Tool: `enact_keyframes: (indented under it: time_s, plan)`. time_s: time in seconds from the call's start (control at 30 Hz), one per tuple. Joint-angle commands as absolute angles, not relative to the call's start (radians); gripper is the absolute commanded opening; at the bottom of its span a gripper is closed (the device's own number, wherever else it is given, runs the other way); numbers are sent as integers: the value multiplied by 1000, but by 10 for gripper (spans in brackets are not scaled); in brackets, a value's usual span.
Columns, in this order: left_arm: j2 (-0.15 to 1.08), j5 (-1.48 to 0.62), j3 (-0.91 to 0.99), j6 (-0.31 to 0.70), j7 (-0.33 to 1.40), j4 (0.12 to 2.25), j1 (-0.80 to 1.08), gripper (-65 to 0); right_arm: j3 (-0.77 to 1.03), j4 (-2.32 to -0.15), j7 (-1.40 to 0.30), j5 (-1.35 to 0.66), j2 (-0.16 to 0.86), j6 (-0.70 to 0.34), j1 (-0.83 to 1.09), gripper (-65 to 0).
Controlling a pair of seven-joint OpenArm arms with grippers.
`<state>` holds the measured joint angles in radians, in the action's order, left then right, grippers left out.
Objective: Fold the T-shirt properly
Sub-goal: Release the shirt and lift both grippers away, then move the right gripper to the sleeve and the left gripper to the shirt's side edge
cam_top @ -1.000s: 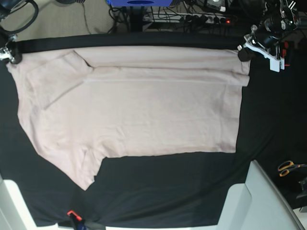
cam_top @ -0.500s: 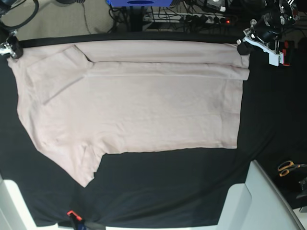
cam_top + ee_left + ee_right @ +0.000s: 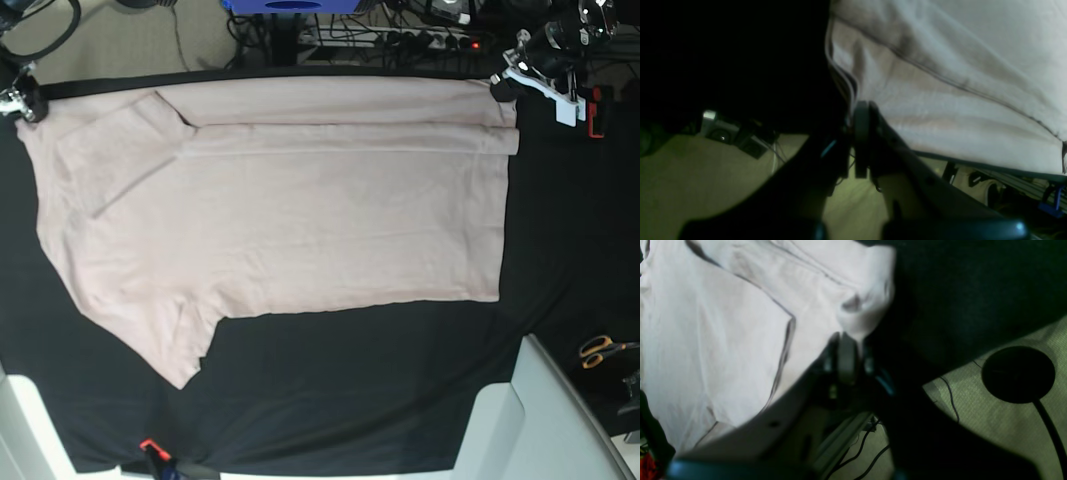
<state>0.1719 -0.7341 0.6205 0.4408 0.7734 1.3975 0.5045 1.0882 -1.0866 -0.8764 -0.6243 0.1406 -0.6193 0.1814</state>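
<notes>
The pale pink T-shirt [image 3: 290, 220] lies spread flat on the black table cloth [image 3: 400, 380], its far strip folded over along the table's back edge. A sleeve points toward the near left. In the base view my left gripper [image 3: 500, 90] is at the shirt's far right corner. The left wrist view shows it [image 3: 855, 111] shut on the T-shirt's [image 3: 957, 83] hem corner. My right gripper [image 3: 22, 103] is at the far left corner. In the right wrist view its tips [image 3: 848, 340] pinch a peak of the T-shirt [image 3: 723, 323].
Orange-handled scissors [image 3: 598, 350] lie at the right edge. A white bin [image 3: 545, 420] stands at the near right and a red clamp [image 3: 150, 447] at the front edge. Cables and a power strip [image 3: 420, 40] lie on the floor beyond the back edge.
Both grippers have moved toward the table's back edge, drawing the shirt's far edge with them. The whole shirt has slid slightly away from the front.
</notes>
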Motion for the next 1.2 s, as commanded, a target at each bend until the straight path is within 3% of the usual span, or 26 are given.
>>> enact_keyframes:
  time_s: [0.0,0.1,0.17,0.23,0.37,0.6,0.8,0.97,1.17]
  plan:
    - [185,-737,631,435,760,1405,512,-564,1093,-1101,-863,-639,165,-622,186,-540]
    - [185,-737,631,435,760,1405,515,-397,1095,-1106,-863,-639,162,-622,202,-360]
    - [185,-737,631,435,760,1405,515,-326,1095,-1106,-863,-639,150,-622,203,-264]
    - [185,-737,631,435,760,1405,515,-275,1095,-1107,-862,-639,145,-622,216,-213]
    - [186,-737,662,435,760,1402,518,-229,1107,-1107,-862,-639,143,-622,236,-210]
    - [191,-737,845,437,760,1354,521,-227,1194,-1133,-860,-638,150,-622,286,-206]
    - [200,-737,915,437,765,1547,498,-229,1164,-1349,-855,-633,163,-622,280,-209]
    - [260,-650,791,437,766,1659,415,-237,905,-1319,-812,-631,318,-622,150,-210]
    - [255,-325,576,437,766,1656,266,-239,512,-972,-512,-630,495,-615,-96,-210]
